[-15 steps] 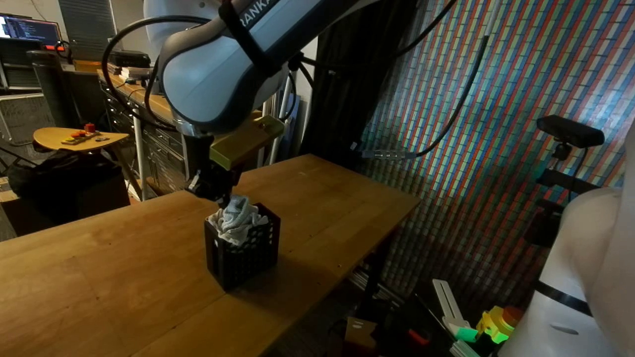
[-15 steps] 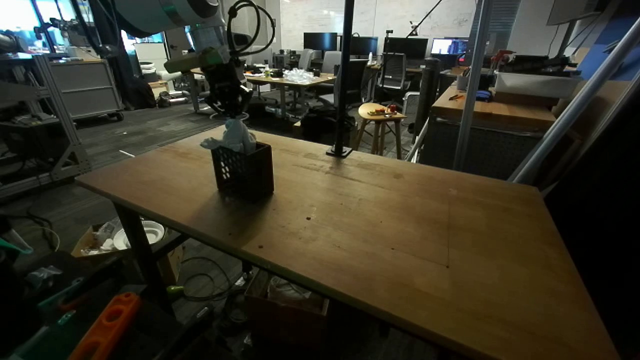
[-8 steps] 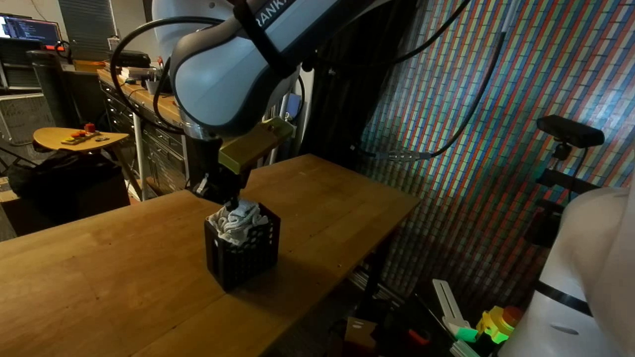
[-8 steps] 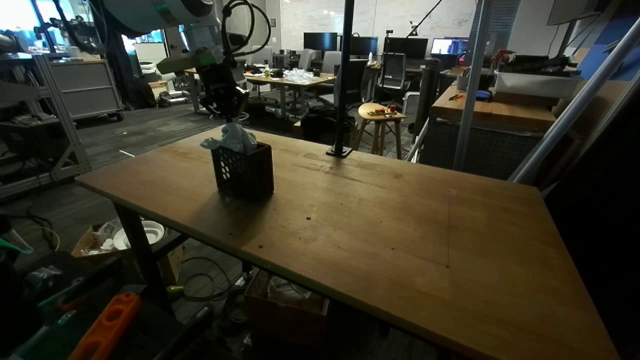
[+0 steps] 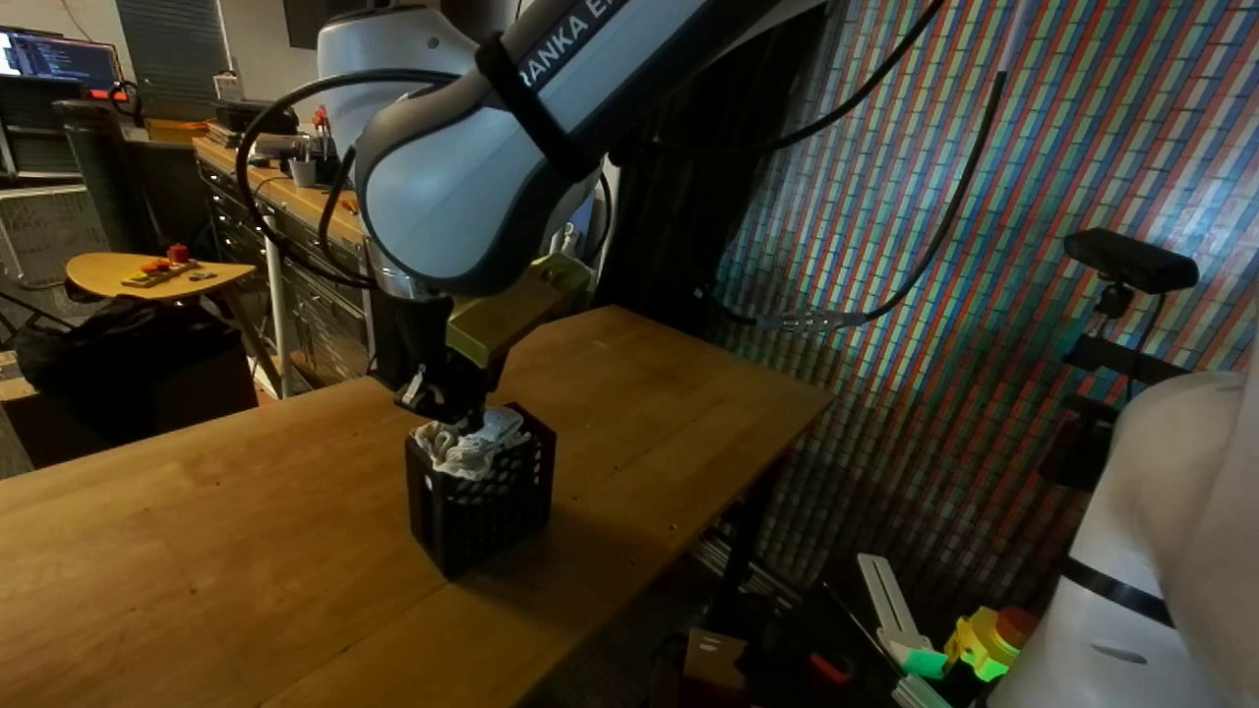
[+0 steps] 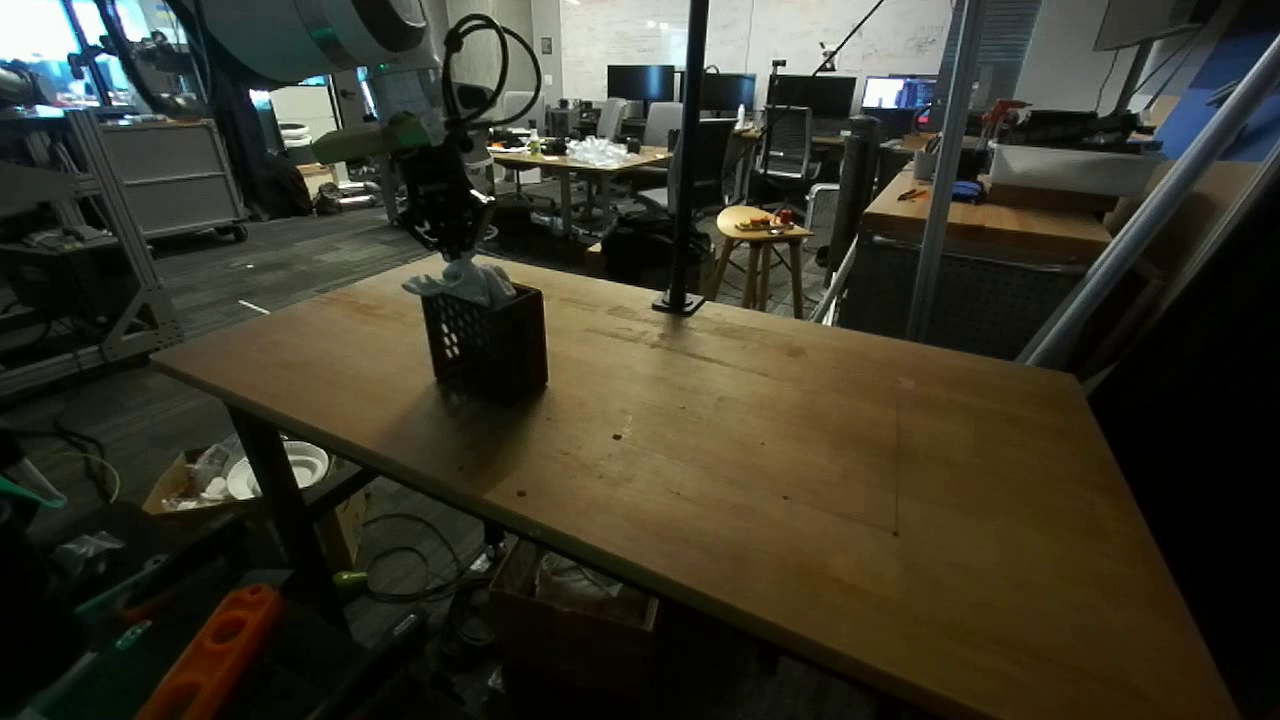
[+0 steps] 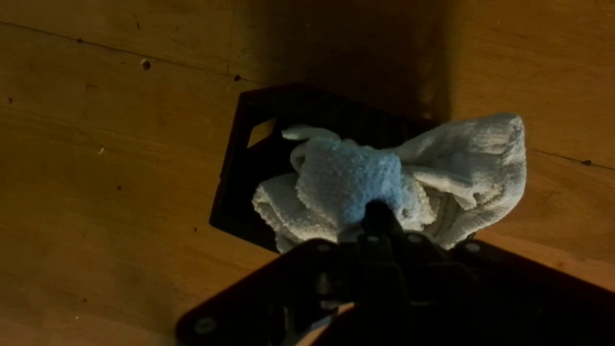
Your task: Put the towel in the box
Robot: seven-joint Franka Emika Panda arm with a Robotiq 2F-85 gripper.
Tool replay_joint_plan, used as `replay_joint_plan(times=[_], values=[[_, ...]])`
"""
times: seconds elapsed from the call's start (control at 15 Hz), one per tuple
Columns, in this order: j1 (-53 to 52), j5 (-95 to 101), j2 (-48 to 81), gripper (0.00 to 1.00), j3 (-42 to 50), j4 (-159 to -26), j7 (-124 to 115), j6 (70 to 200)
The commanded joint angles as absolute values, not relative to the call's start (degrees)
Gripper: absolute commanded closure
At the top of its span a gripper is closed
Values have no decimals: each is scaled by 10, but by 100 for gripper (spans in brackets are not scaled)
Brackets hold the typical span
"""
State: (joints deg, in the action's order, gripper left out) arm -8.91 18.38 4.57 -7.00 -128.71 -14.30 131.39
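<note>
Can see the towel [image 7: 355,173] crumpled in the mouth of the box [image 5: 497,516], heaped above the rim, with a flap spilling past one side in the wrist view. Can make out the gripper [image 7: 378,211] above the box, reaching down, with fingers [image 7: 382,223] clenched together and touching the towel; cannot tell of any fold pinched between them. Can trace the arm [image 5: 443,197] upward from over the box. Find the box upright on the table [image 6: 750,420]. Note, in an exterior view, a pole [image 6: 690,200] beyond the box and to its right, and a stool [image 6: 738,216] farther back. Note also, in an exterior view, a striped backdrop [image 5: 934,315] well right of the box.
</note>
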Motion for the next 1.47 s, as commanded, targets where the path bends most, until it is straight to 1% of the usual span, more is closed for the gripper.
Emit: replay_joint_plan(times=[0.0, 0.47, 0.73, 1.07, 1.4], values=[[-81, 158, 54, 97, -65, -1303, -121, 1351], [-58, 61, 143, 97, -63, -1295, -37, 1420], [-43, -12, 189, 97, -75, -1283, 31, 1435], [-41, -54, 184, 97, -78, -1276, 70, 1422], [-58, -17, 152, 97, -70, -1272, 44, 1395]])
